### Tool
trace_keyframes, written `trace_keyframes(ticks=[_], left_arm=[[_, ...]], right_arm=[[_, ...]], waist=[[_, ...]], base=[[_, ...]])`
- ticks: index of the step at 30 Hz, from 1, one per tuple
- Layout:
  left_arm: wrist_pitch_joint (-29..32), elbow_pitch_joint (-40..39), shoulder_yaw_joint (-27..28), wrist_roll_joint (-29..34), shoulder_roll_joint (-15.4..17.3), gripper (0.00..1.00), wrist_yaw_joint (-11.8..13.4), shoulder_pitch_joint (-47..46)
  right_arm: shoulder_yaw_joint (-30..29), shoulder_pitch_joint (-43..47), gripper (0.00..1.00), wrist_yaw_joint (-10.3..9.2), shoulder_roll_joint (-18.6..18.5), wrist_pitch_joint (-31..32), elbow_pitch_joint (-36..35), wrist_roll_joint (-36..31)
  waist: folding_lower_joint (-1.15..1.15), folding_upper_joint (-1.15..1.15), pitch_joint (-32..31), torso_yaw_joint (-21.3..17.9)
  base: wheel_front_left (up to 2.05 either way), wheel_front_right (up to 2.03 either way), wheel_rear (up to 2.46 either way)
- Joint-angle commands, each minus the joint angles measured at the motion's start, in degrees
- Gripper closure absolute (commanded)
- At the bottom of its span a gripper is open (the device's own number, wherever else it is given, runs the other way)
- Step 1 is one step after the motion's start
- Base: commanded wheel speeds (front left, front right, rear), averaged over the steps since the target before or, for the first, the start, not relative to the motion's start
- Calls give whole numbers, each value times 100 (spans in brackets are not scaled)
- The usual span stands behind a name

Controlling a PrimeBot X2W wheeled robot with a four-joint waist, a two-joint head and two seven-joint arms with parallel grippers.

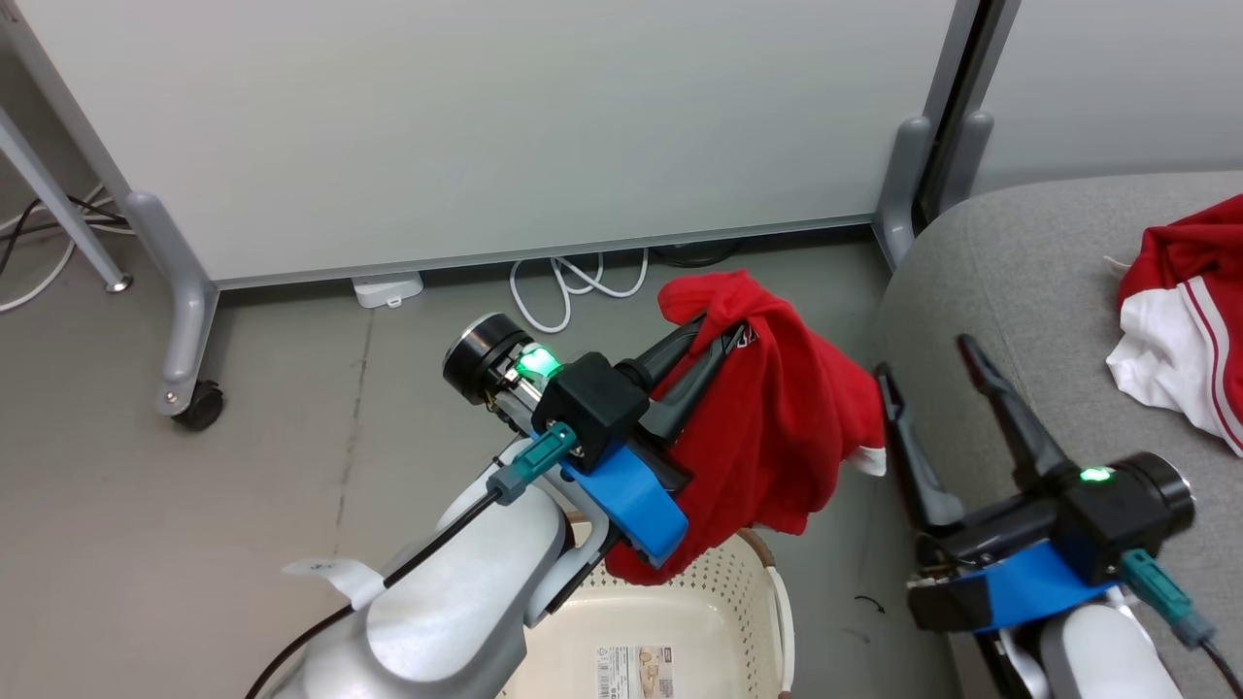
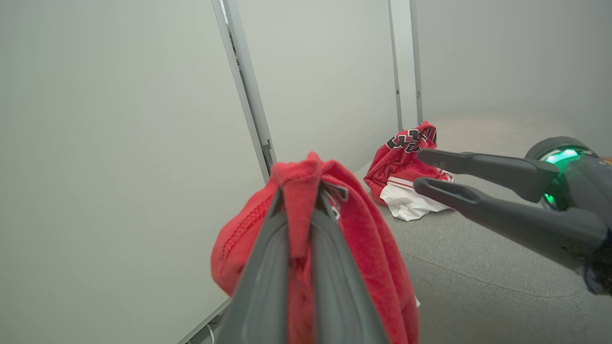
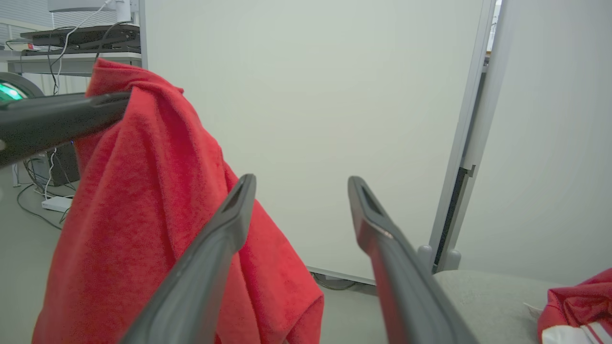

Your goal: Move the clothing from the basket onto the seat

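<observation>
My left gripper (image 1: 714,330) is shut on the plainer red garment (image 1: 777,427), which hangs in the air above the far rim of the cream basket (image 1: 719,592). In the left wrist view the red cloth (image 2: 363,239) is pinched between the fingers (image 2: 267,267). The red and white jersey (image 1: 1180,311) lies crumpled on the grey seat (image 1: 1010,282) at the right; the jersey (image 2: 406,167) shows its black numbers there. My right gripper (image 1: 923,354) stands open at the seat's left edge, nothing between its fingers (image 3: 224,224), the hanging garment (image 3: 143,215) to its left.
A pale grey partition panel (image 1: 486,126) on castor feet (image 1: 199,403) stands behind, with white cables (image 1: 573,282) on the floor under it. A paper label (image 1: 636,672) lies on the basket's bottom. A desk with cables (image 3: 71,38) shows beyond the panel.
</observation>
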Motion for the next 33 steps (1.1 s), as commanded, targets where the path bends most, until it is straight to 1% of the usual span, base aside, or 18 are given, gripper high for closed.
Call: trace_keyframes(ticks=[1, 6, 7, 9, 18, 23, 24, 25, 26, 33], left_arm=[[-30, -25, -4, -24, 12, 100, 16, -45], [-54, -30, -38, -19, -19, 100, 22, -83], [-54, -30, -38, -19, -19, 100, 22, -83], [-55, -36, -59, -12, -38, 100, 23, -105], [-95, -150, -224, 21, -142, 100, -14, -200], [-107, -190, -285, 16, -176, 100, -31, -269], [-111, -194, -294, 13, -181, 100, -34, -278], [-116, -197, -301, 8, -182, 100, -37, -282], [-120, -200, -310, 2, -181, 100, -27, -287], [-137, -173, -322, -21, -138, 100, -8, -292]], right_arm=[[276, -149, 0, 3, -138, -4, -34, 55], [922, -393, 0, 3, -391, -4, 138, 190], [922, -393, 0, 3, -391, -4, 138, 190], [1128, -507, 0, 3, -460, -4, 239, 244], [1864, -1147, 0, 3, -744, -4, 944, 544], [2171, -1469, 0, 3, -766, -3, 1289, 738], [2208, -1522, 5, 3, -757, -4, 1339, 778], [2234, -1563, 82, 3, -737, -4, 1380, 803], [2257, -1585, 100, 3, -731, -3, 1436, 826], [2208, -1567, 100, 3, -671, -3, 1525, 891]], waist=[[0, 0, 19, 17], [0, 0, 57, 65], [0, 0, 57, 65], [0, 0, 70, 90], [0, 0, 156, 213], [0, 0, 207, 275], [0, 0, 213, 287], [0, 0, 216, 299], [0, 0, 216, 311], [0, 0, 211, 367]], base=[[0, 0, 0], [0, 0, 0], [0, 0, 0], [0, 0, 0], [0, 0, 0], [0, 0, 0], [0, 0, 0], [0, 0, 0], [0, 0, 0], [0, 0, 0]])
